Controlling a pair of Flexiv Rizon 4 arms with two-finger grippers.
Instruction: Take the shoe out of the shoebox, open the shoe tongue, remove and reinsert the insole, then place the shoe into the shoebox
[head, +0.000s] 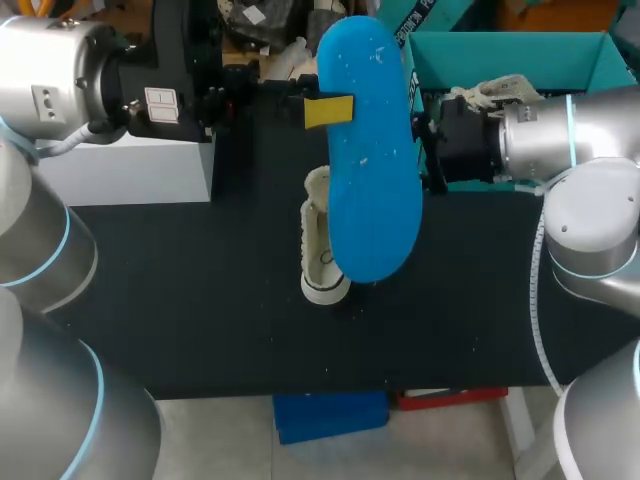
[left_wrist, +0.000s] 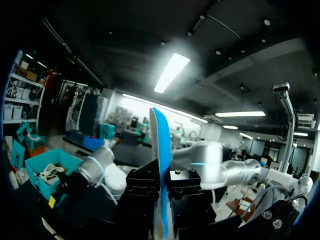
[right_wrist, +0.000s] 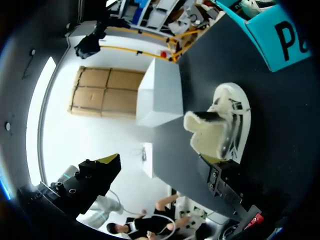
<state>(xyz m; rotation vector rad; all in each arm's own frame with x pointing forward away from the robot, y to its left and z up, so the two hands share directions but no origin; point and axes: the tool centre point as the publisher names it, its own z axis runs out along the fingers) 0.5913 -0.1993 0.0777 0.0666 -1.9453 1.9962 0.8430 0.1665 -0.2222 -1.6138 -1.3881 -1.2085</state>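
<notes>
A large blue insole (head: 366, 150) is held up above the table, flat side to the head camera. My left gripper (head: 328, 110) is shut on its edge, one yellow tip showing; in the left wrist view the insole (left_wrist: 161, 165) stands edge-on between the black fingers (left_wrist: 142, 192). The white shoe (head: 322, 250) lies on the black table under the insole. In the right wrist view the shoe (right_wrist: 220, 130) lies ahead of my right gripper (right_wrist: 162, 172), which is wide open and empty. The teal shoebox (head: 520, 52) stands at the back right, with my right arm (head: 560, 140) in front of it.
A white box (head: 130, 165) stands at the back left of the black table (head: 200, 300). Something white lies inside the shoebox (head: 500, 92). The shoebox also shows in the right wrist view (right_wrist: 280, 40), beyond the shoe.
</notes>
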